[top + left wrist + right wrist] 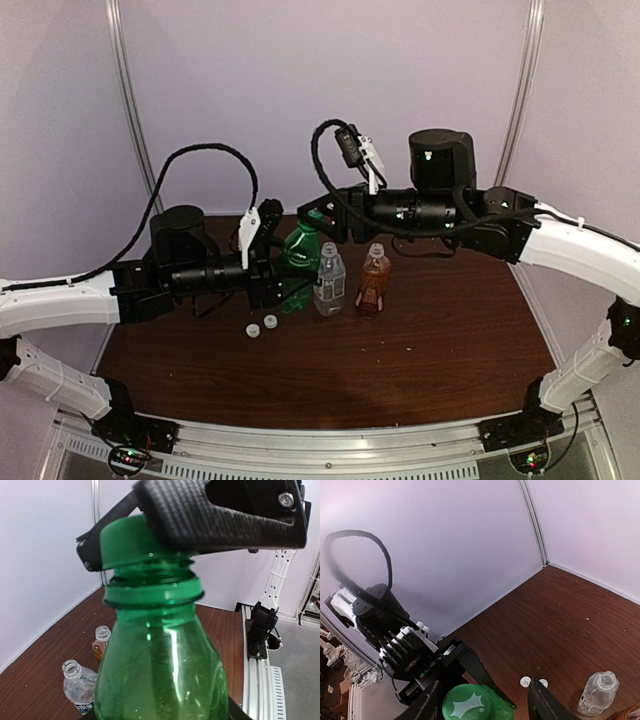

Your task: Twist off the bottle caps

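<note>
My left gripper (283,285) is shut on the body of the green bottle (298,246), holding it tilted above the table; the bottle (160,670) fills the left wrist view. Its green cap (131,539) sits on the neck. My right gripper (485,702) straddles that cap (468,704): one finger (427,704) lies against it, the other (544,702) stands apart with a gap. In the left wrist view a black finger (220,515) lies over the cap. The clear bottle (329,280) and amber bottle (374,280) stand open-mouthed. Two white caps (253,329) (270,322) lie on the table.
The brown table (440,340) is enclosed by pale walls at the back and sides. The two open bottles stand just right of the held one, under my right arm (440,210). The white caps (525,681) lie in front of my left gripper.
</note>
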